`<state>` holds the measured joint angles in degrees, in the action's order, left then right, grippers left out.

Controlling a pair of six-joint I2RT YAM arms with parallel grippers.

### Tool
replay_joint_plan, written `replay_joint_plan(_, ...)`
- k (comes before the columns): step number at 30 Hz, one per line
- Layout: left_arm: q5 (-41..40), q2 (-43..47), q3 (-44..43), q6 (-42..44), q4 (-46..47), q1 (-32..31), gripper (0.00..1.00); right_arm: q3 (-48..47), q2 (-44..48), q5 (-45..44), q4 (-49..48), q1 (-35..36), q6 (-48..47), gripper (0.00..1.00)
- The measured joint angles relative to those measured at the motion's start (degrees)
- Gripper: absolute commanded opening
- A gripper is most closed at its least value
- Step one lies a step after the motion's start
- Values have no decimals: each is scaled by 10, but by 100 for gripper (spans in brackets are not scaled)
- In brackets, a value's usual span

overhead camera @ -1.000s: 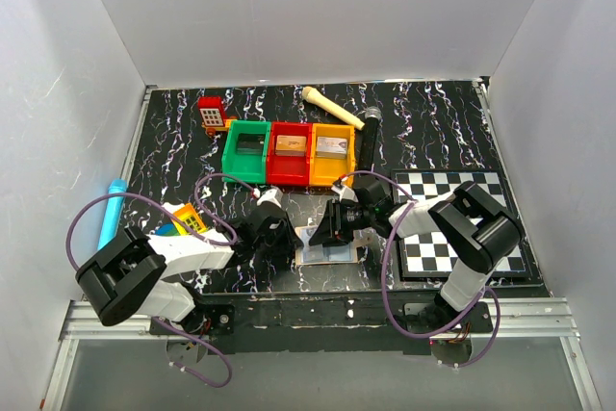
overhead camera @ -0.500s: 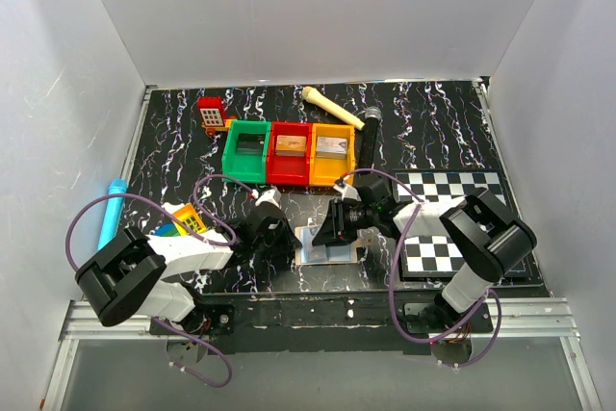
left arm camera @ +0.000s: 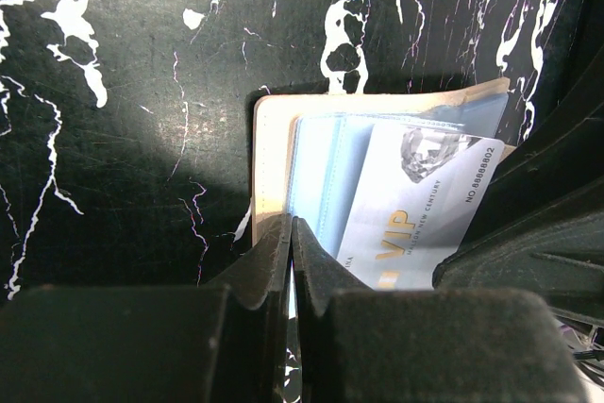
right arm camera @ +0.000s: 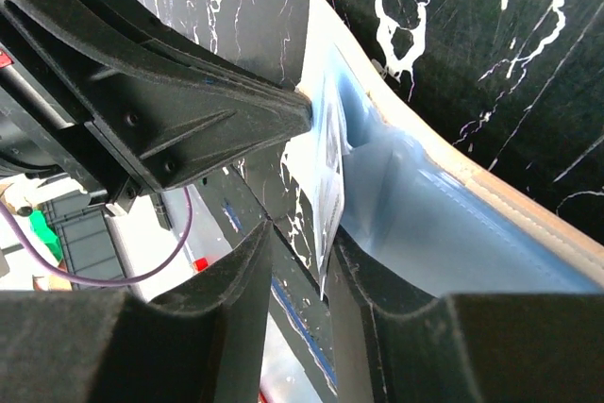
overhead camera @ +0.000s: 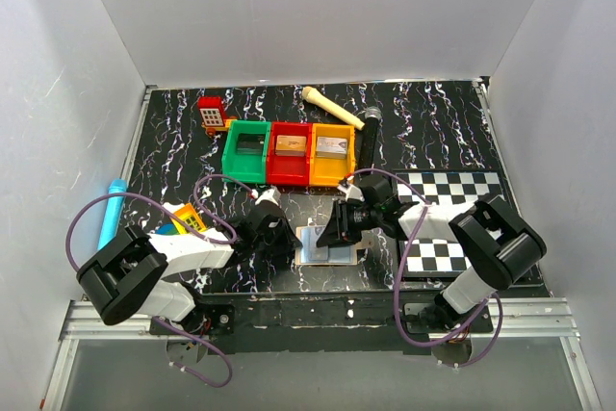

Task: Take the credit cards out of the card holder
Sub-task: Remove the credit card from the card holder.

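The card holder [overhead camera: 327,243] lies open near the table's front edge, cream rim [left arm camera: 269,158] outside and pale blue inside [right arm camera: 444,233]. A whitish credit card [left arm camera: 415,205] with gold VIP print sticks out of its pocket. My left gripper [left arm camera: 291,228] is shut, pinching the holder's left edge; it sits at the holder's left side [overhead camera: 277,236]. My right gripper [right arm camera: 302,233] is on the holder's right side [overhead camera: 344,228], fingers apart around the card's free edge [right arm camera: 330,153]. The card rests against the right finger, with a gap to the left one.
Green [overhead camera: 246,149], red [overhead camera: 290,151] and yellow [overhead camera: 332,151] bins stand behind the holder. A checkered board [overhead camera: 452,228] lies at the right under my right arm. A pale bone-shaped piece [overhead camera: 332,108], a black cylinder [overhead camera: 369,137], a red toy [overhead camera: 212,113] and a blue tube [overhead camera: 114,209] lie around.
My left gripper has closed on the holder's edge. My right arm has swung its elbow rightward and its fingers have narrowed slightly around the card.
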<state>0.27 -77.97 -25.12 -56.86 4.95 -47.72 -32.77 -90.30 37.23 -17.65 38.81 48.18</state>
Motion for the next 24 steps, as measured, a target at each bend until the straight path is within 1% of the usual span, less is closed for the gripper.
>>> replay_joint_plan(13,5,-1,0,-2,0,3,0,8,20,-5,13,-9,-5,32)
replay_joint_plan(24,7,-2,0,-3,1,4,0,17,31,-7,17,-17,-10,27)
